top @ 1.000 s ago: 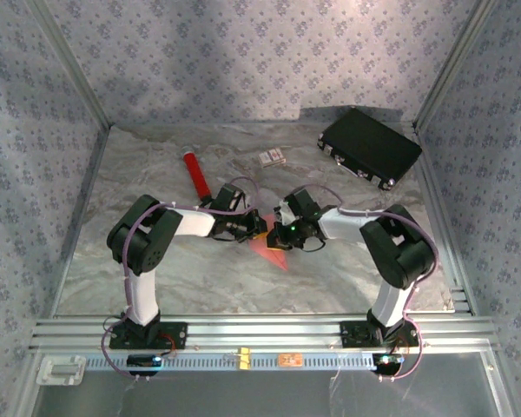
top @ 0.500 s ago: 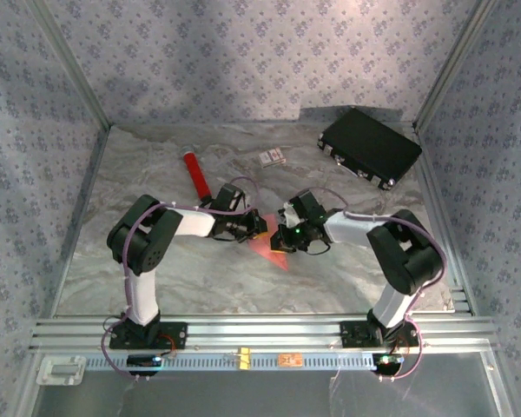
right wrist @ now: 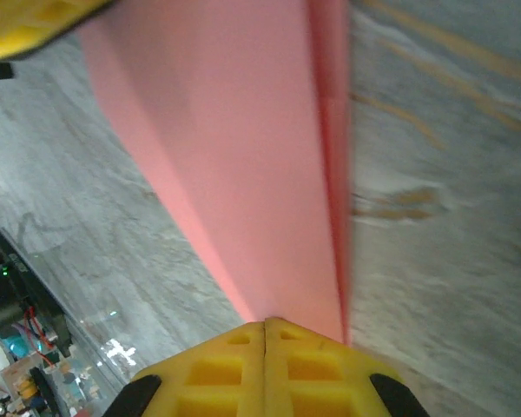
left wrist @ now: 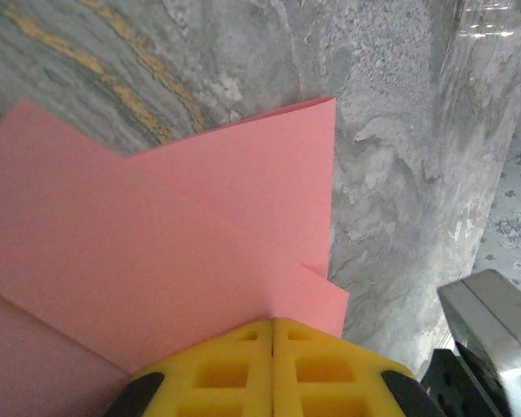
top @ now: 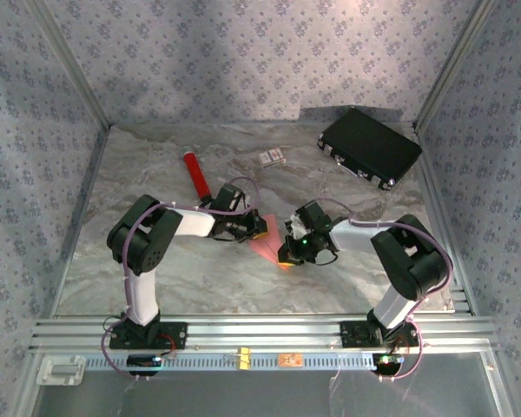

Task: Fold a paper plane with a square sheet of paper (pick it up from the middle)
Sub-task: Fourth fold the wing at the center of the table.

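The paper plane (top: 267, 249) is the pink-red sheet folded into overlapping flaps, lying flat on the marble table between my two grippers. My left gripper (top: 259, 228) is shut, its yellow tips resting on the paper's far end; in the left wrist view the gripper (left wrist: 272, 323) meets the layered flaps (left wrist: 200, 234). My right gripper (top: 286, 255) is shut at the paper's near pointed end. In the right wrist view this gripper (right wrist: 265, 326) presses on a long narrow fold (right wrist: 260, 165) with a crease along its right side.
A glossy red cylinder (top: 196, 176) lies at the back left. A small white-and-red card (top: 273, 157) sits at the back centre. A black case (top: 370, 148) rests at the back right. Patterned walls enclose the table (top: 156, 269) on three sides.
My right gripper has slid along the paper toward the table's near edge, staying shut. The left gripper has held still on the paper.
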`<state>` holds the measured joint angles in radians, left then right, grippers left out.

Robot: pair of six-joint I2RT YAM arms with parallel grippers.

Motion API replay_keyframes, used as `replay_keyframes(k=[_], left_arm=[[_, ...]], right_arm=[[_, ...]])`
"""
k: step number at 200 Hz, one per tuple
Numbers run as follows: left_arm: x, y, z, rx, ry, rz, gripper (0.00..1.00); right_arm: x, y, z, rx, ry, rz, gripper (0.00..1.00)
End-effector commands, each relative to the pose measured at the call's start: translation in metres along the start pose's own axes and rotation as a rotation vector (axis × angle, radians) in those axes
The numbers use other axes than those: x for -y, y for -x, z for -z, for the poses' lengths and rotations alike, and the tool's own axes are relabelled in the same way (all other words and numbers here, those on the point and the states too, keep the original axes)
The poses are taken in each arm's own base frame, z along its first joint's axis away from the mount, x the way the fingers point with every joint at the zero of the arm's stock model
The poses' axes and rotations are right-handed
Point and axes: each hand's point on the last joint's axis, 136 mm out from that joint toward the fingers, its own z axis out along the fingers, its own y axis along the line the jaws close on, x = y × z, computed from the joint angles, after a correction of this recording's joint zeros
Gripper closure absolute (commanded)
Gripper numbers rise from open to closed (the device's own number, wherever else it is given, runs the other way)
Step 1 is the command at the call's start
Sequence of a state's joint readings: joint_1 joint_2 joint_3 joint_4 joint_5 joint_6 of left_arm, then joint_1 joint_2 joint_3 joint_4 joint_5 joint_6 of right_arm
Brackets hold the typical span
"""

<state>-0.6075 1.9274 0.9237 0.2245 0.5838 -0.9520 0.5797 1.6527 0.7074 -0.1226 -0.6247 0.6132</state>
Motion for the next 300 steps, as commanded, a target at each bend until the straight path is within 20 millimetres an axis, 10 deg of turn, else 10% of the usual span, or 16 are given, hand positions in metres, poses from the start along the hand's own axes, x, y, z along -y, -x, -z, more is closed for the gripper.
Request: replay_keyframes(k=[1,195,248,300], left_arm=[[-0.057,-0.015,-0.005,-0.023,0.164,0.093,0.93],[-0.063,-0.017,-0.005,-0.02,0.177,0.103,0.94],[-0.059,-0.017,-0.004,-0.016,0.169,0.096,0.94],[-0.058,-0.018,-0.004,-0.016,0.166,0.094,0.94]], right_arm=[[0.015,-0.01,-0.004,-0.027,-0.018,-0.033,1.0],[0.036,-0.053,0.014,-0.078,-0.018,-0.067,1.0],[-0.013,-0.013,0.039,0.024,0.067,0.01,1.0],[-0.019,0.02,0.016,0.04,0.038,0.007,0.99]])
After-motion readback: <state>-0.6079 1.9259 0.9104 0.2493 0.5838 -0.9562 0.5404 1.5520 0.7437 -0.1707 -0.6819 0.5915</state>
